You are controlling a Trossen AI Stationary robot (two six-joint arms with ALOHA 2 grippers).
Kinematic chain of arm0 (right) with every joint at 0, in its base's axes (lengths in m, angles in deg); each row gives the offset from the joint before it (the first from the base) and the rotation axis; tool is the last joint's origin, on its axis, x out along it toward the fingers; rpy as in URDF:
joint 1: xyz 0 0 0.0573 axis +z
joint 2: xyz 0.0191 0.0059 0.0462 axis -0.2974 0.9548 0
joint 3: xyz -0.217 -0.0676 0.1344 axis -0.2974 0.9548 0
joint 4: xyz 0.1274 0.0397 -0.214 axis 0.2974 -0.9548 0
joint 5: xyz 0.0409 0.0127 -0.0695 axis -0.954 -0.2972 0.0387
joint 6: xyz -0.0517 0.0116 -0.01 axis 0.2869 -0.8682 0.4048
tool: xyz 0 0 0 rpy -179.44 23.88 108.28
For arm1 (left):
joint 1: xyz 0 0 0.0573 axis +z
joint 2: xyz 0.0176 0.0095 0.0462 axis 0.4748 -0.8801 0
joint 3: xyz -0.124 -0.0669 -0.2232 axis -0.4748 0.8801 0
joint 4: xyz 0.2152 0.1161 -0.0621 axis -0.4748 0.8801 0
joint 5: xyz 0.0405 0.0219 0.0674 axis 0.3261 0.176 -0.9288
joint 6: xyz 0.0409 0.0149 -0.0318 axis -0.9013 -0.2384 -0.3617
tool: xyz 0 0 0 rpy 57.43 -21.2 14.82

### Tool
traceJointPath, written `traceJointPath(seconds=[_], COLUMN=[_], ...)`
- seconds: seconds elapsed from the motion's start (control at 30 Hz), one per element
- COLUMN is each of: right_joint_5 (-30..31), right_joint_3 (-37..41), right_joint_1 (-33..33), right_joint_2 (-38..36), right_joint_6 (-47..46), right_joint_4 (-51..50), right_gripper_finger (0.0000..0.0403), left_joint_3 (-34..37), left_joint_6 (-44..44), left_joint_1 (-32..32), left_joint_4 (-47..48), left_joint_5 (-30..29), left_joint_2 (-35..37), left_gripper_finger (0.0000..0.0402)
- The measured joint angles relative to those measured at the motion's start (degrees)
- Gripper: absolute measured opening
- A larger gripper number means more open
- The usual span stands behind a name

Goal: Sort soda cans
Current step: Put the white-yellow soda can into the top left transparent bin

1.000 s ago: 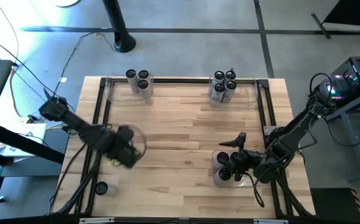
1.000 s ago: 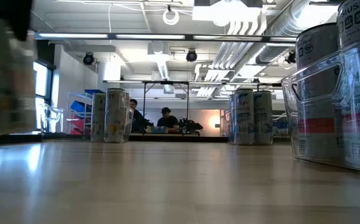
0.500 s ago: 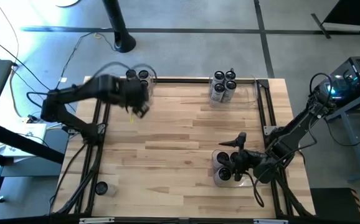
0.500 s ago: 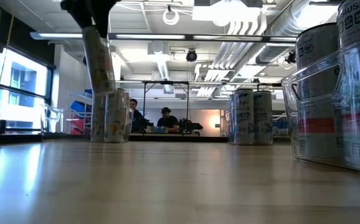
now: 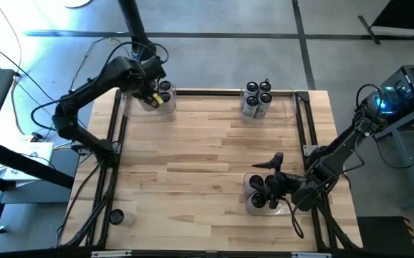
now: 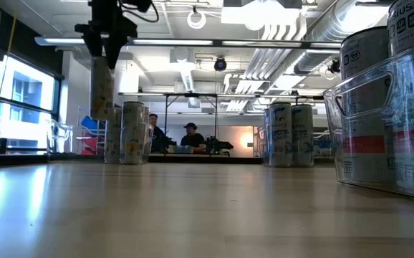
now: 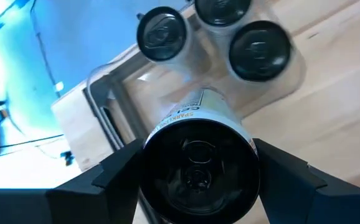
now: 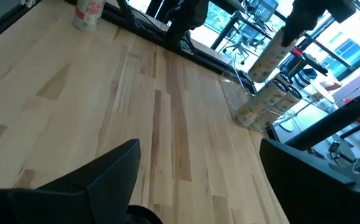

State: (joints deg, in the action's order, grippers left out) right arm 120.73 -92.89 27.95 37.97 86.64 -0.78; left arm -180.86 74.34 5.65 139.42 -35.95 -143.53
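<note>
My left gripper (image 5: 148, 92) is over the clear far-left bin (image 5: 128, 105), shut on a soda can (image 7: 198, 118). In the low view that can (image 6: 101, 86) hangs below the fingers, above table level. Three soda cans (image 7: 259, 50) stand upright on the bin's floor beneath it. My right gripper (image 5: 264, 176) is open and holds nothing; it stands over the near-right bin (image 5: 253, 208), which holds more cans. Several cans (image 5: 257, 99) stand in the far-right bin. One red-and-white can (image 5: 116, 216) stands alone at the near left. My left gripper pinches the can's side wall just below its top rim (image 7: 147, 146) between its two fingers, one on each side. The fingers come from above, slanting down. The can hangs about upright below them, top end up, lifted clear above the bin.
The table's wooden middle (image 5: 207, 154) is bare between the bins. Black frame rails (image 5: 114, 143) run along the table's left, far and right sides. Beyond the far edge, the low view shows people seated at a distant desk (image 6: 171, 140).
My left gripper has swung from the table's near left toward the far edge and risen, turning at the wrist. It has carried the can along and now holds it over the far-left bin. The can has stayed in the hold, clear of the table.
</note>
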Motion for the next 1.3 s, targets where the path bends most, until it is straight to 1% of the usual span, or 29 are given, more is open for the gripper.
traceJointPath(seconds=[0.2, 0.33, 0.47, 0.6, 0.83, 1.07, 1.17, 1.23, 1.3], right_joint_5=[0.0, 0.0, 0.0, 0.0, -0.4, -1.7, -2.7, -2.8, -2.7], right_joint_3=[0.0, 0.0, 0.0, 0.0, 0.0, 0.0, 0.0, 0.0, 0.0], right_joint_1=[0.0, 0.0, 0.0, 0.0, 0.2, 0.2, 0.2, 0.2, 0.2], right_joint_2=[0.0, 0.0, 0.0, 0.0, 0.0, 0.0, 0.0, 0.0, 0.0], right_joint_6=[-0.3, -1.3, -1.3, -1.5, -2.1, -3.6, -3.7, -3.9, -3.7], right_joint_4=[0.1, 0.1, 0.1, 0.1, 0.1, -0.4, -0.4, -0.4, -0.4], right_gripper_finger=[0.0326, 0.0326, 0.0326, 0.0326, 0.0326, 0.0326, 0.0326, 0.0326, 0.0326], left_joint_3=[0.0, 0.0, 0.0, 0.0, 0.0, 0.4, 3.5, 6.9, 10.7], left_joint_6=[-5.5, -8.4, -8.6, -9.0, -8.9, -8.6, -8.5, -8.5, -8.5], left_joint_1=[4.4, 6.2, 7.3, 7.4, 7.9, 9.2, 9.7, 9.8, 10.5], left_joint_4=[-2.3, -4.7, -4.6, -7.1, -8.4, -6.8, -7.7, -9.5, -12.5], left_joint_5=[0.7, 2.8, 3.2, 3.2, 3.2, 3.1, 3.7, 4.0, 5.6], left_joint_2=[-5.0, -8.8, -11.8, -13.6, -13.8, -13.5, -12.0, -10.0, -7.5], left_gripper_finger=[0.0245, 0.0245, 0.0245, 0.0245, 0.0245, 0.0245, 0.0245, 0.0245, 0.0245])
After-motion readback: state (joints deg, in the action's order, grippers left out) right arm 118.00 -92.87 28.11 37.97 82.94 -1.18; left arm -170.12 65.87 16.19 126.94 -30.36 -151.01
